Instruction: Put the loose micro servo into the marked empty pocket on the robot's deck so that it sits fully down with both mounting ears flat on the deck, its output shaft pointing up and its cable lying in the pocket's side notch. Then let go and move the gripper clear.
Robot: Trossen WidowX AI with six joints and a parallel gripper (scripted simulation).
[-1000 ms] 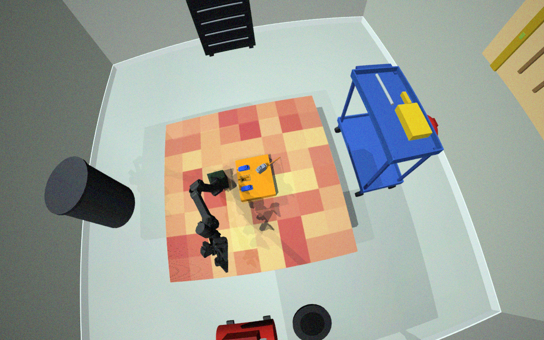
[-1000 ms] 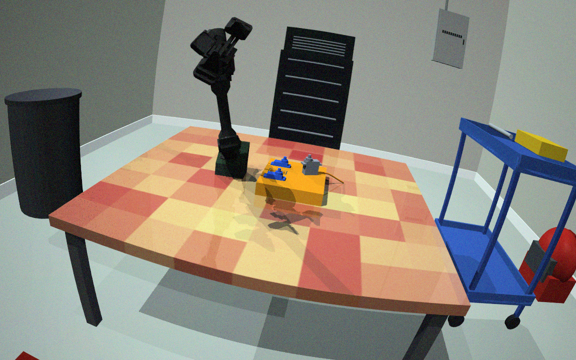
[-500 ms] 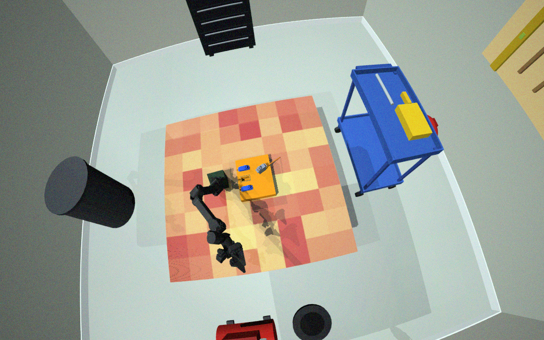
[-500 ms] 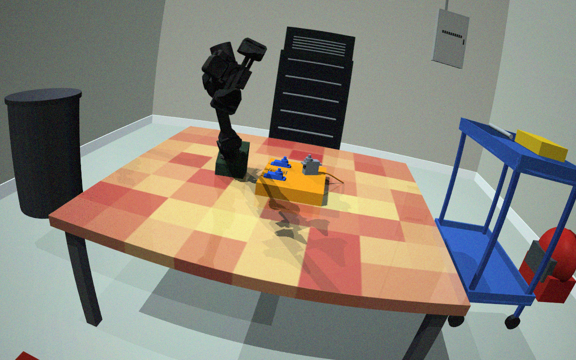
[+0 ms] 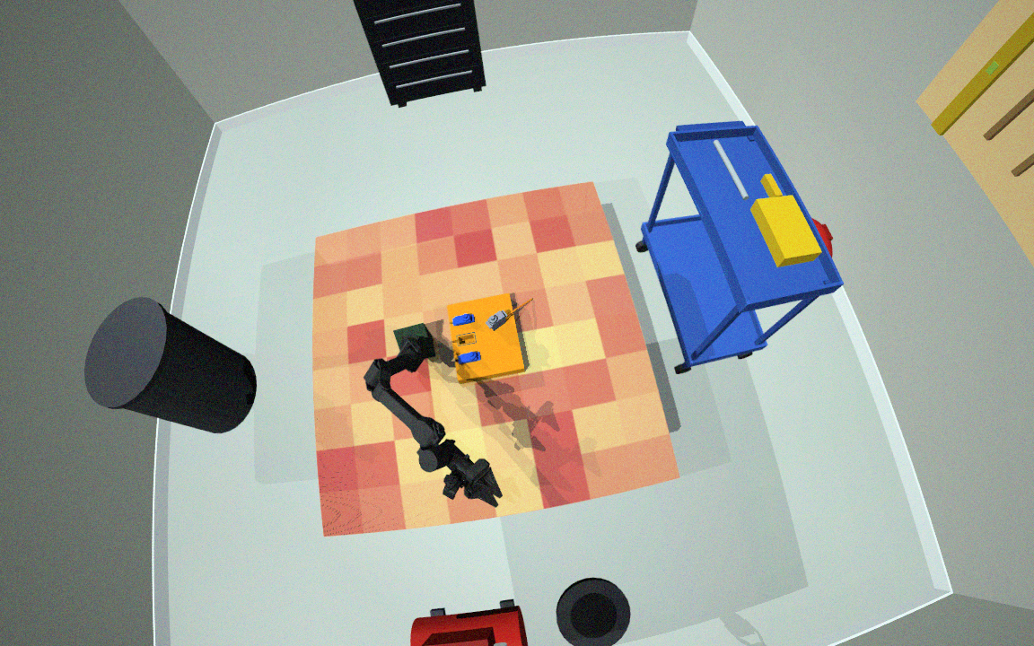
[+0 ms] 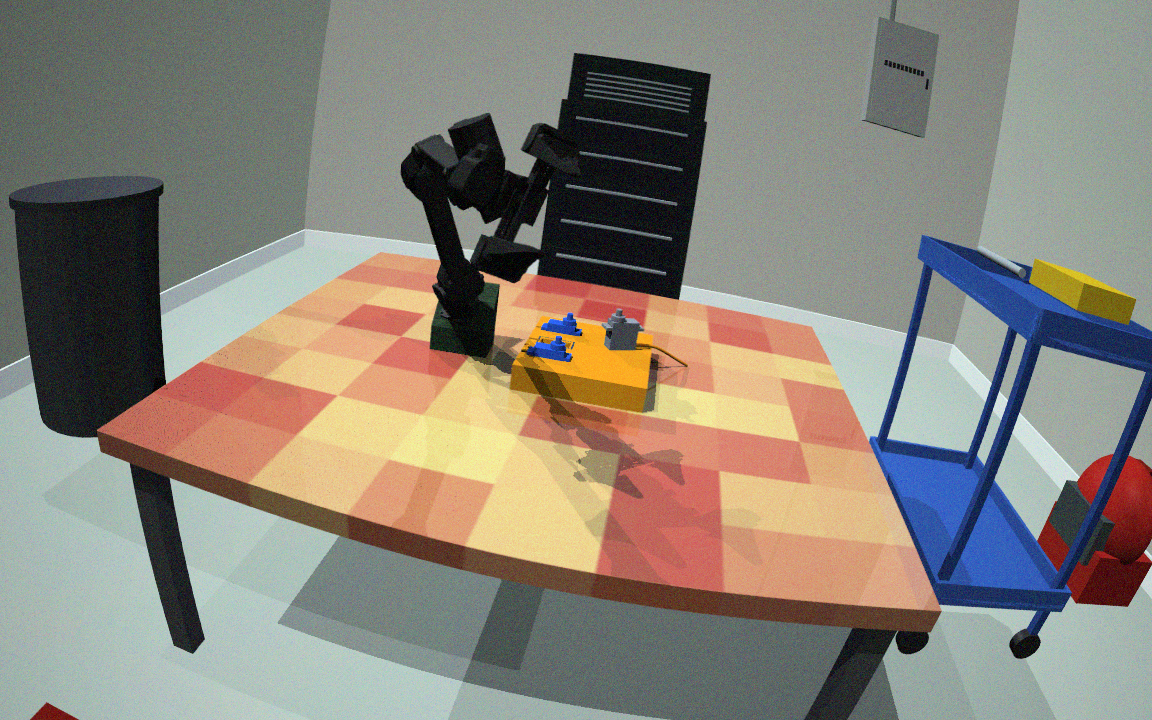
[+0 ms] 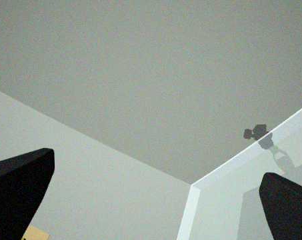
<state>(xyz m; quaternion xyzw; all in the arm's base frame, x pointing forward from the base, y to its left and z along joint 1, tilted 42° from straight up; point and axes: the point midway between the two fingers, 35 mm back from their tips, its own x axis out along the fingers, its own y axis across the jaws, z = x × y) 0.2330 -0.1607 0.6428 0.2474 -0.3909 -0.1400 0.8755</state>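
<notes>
Grey boxy micro servo (image 6: 622,331) stands upright on the orange deck (image 6: 593,376); gripper (image 6: 522,201) gapes wide, empty.

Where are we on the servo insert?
Done: nothing yet. The grey micro servo stands loose on the orange deck, its cable trailing off the edge; the marked pocket between the two blue servos is empty. In hand: nothing; the gripper is open, raised above the table, wrist view showing only walls and floor. Left: approach, grasp, insert, release, retreat.
</notes>
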